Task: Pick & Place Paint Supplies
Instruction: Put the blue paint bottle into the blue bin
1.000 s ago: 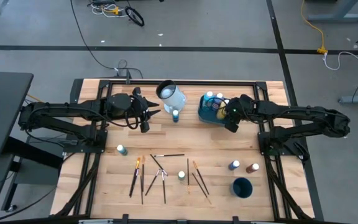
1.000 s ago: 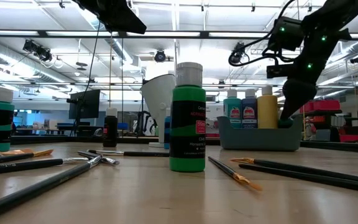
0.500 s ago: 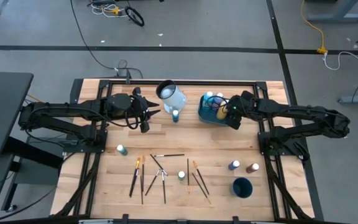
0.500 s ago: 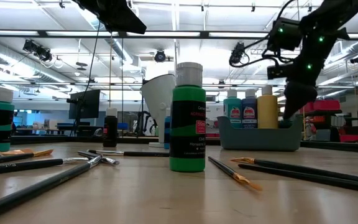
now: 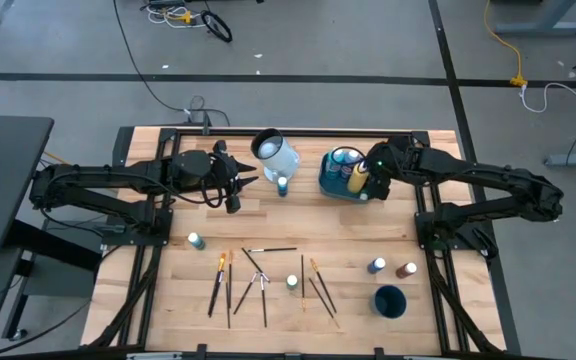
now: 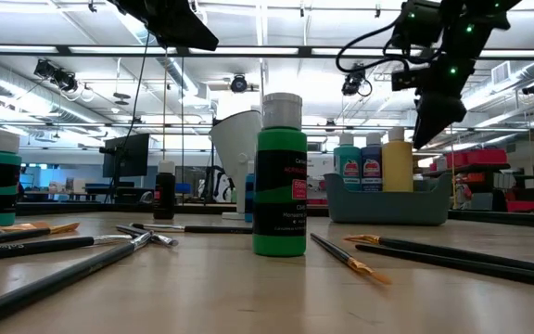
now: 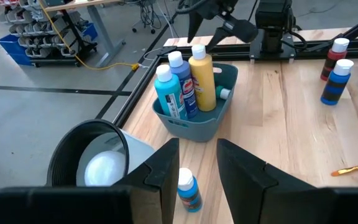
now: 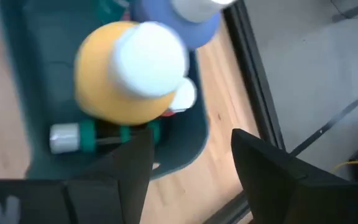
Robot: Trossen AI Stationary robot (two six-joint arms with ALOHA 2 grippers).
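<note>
Task partly done: few bottles in tub (image 5: 329, 186), most supplies still out.
Right gripper (image 5: 372, 186) hovered over tub, fingers apart, empty; left gripper (image 5: 251, 180) likewise by loose blue bottle (image 5: 282, 185); brushes (image 5: 264, 283) remained on table (image 5: 438, 225).

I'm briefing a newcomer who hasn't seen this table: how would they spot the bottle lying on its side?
Find the teal tub at the table's far edge, under the open right gripper. Three bottles stand upright inside it. The green bottle is lying flat on the tub's floor, beside the yellow bottle.
</note>
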